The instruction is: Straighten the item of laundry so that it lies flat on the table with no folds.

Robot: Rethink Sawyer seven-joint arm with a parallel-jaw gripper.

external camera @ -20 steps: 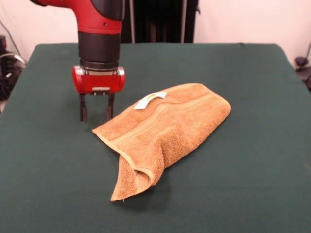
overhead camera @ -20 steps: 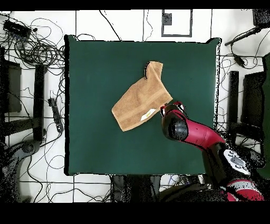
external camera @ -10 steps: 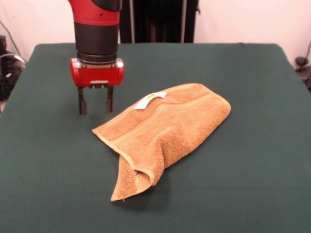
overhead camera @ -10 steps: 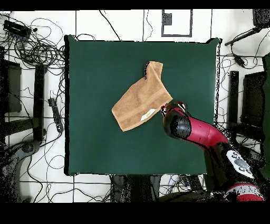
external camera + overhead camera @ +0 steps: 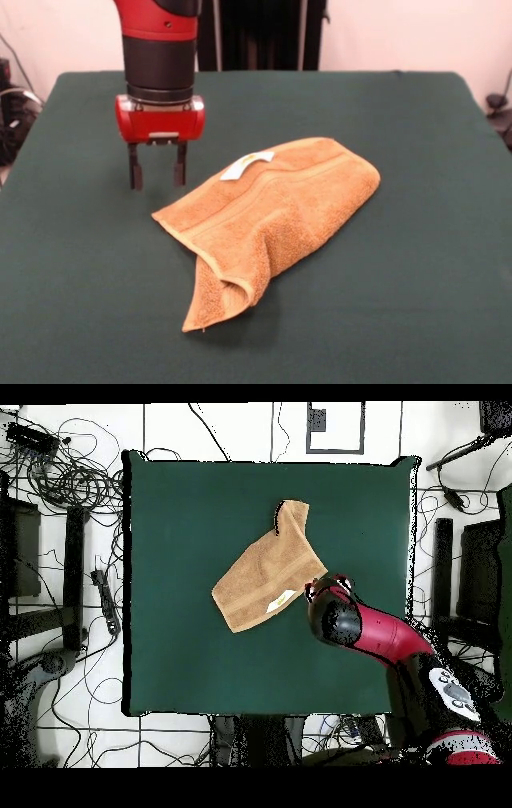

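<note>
Towel [image 5: 268,220] lies mid table [image 5: 416,320], folded over, one end bunched near front. Gripper [image 5: 157,166] hangs w/ fingers apart, holding nothing, just beside towel's corner by white tag [image 5: 246,165]. Best move, I think: go low, pinch top layer only, pull slow outward.

No words, numbers or brand marks can be read anywhere. The small white tag [image 5: 246,166] on the crumpled orange-tan terry towel [image 5: 272,216] carries a faint yellowish mark, too small to make out. The red gripper housing shows a small pale plate on its face, blank from here. Nothing legible on the dark green felt-covered table [image 5: 416,304] either.
</note>
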